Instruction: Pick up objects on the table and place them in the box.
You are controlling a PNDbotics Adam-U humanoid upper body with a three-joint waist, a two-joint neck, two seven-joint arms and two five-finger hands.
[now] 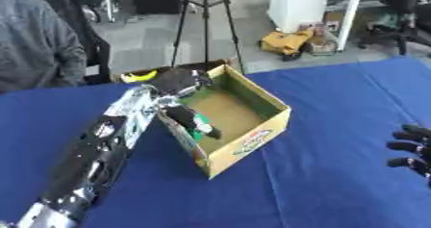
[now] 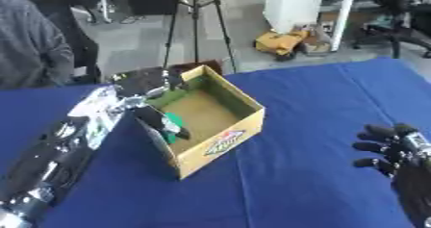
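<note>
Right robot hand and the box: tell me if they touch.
Apart. The right eye view shows bare blue tablecloth between the right robot hand and the box.

Beyond my table's blue cloth I see a black tripod standing on the grey floor, a white cabinet to its right, and a yellow bag lying at the cabinet's foot.

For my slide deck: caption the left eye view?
Left hand is open over a green object in the cardboard box on the blue table.
</note>
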